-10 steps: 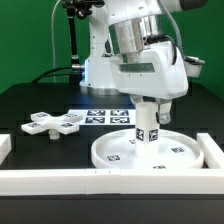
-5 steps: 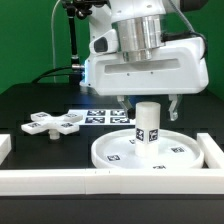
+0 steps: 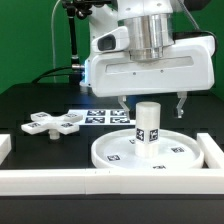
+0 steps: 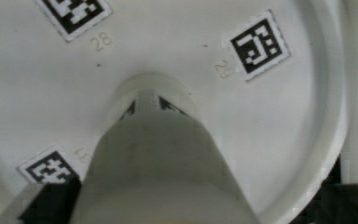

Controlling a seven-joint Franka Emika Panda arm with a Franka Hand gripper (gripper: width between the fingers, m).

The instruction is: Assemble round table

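While the leg (image 3: 148, 122) stood upright on the round disc (image 3: 115, 152), the fingers (image 3: 124, 103) hung apart above it; grasping the leg seemed next.

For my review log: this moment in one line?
short white plastic cylinder leg upright on white rimmed round disc | gripper open above it | white cross-shaped base apart, exterior view's left

Exterior camera faces the white robot arm (image 3: 150, 70) from mid-range; wrist camera looks closely down on the shared white rimmed round plastic disc (image 3: 190, 155) (image 4: 176, 40).
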